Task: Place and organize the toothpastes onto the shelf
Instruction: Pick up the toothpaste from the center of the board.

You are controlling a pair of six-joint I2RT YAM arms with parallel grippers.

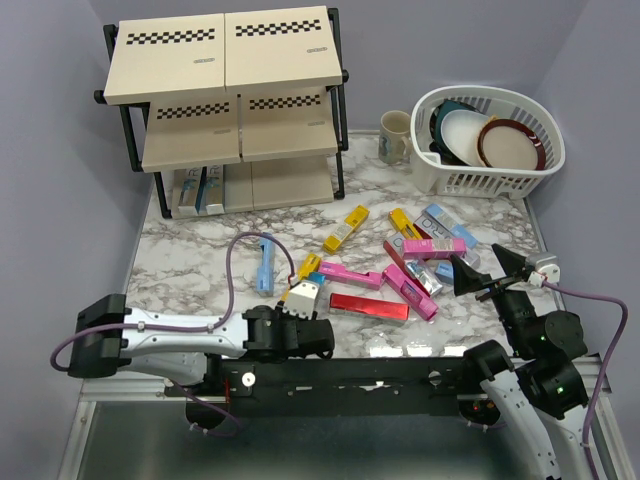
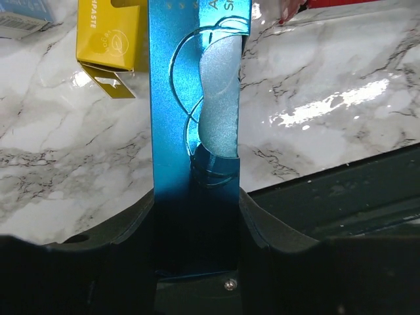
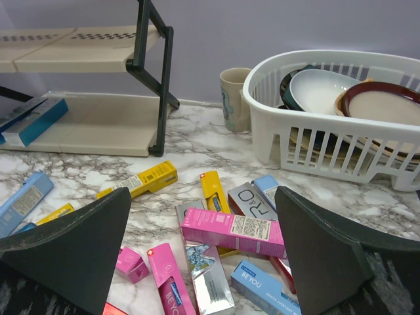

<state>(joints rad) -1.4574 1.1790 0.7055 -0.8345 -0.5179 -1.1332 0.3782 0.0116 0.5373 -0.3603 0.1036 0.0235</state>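
**A:** Step in hand?

**B:** Pick-up of one toothpaste. Shows the left gripper (image 1: 303, 298) pinching a metallic teal-blue carton (image 2: 193, 131), fingers (image 2: 269, 262) pressed flat against both long sides. Places this carton near the front edge of the marble table (image 1: 190, 255), just beside a yellow carton (image 2: 108, 39). Cannot tell whether lifted or resting on the marble.

**A:** And the other arm?

**B:** Right gripper (image 3: 202, 197) spread wide, holding nothing, poised over the right end of the loose pile (image 1: 400, 262) of pink, yellow, silver and light blue toothpastes.

**A:** Progress?

**B:** Early, by the look of it. Only a few stowed cartons (image 1: 195, 190), at the left of the bottom tier of the shelf (image 1: 225, 55). No cartons visible on the middle and top boards.

**A:** Next move?

**B:** Likely calls for a straight lift, if not already clear, then a carry up the table toward the shelf at far left. Probably also needs a turn of the wrist, to line the carton up with a board.

**A:** Edges and open room?

**B:** Open marble between pile and shelf front, on the left. Note a light blue carton (image 1: 264, 263) and a loop of cable (image 1: 231, 268) near that route. Red carton (image 1: 368, 306) just right of the left gripper. Black frame posts (image 1: 341, 140) and low gaps between boards to be cleared on entry. White dish basket (image 1: 440, 178) and mug (image 1: 395, 135) at far right, well apart.
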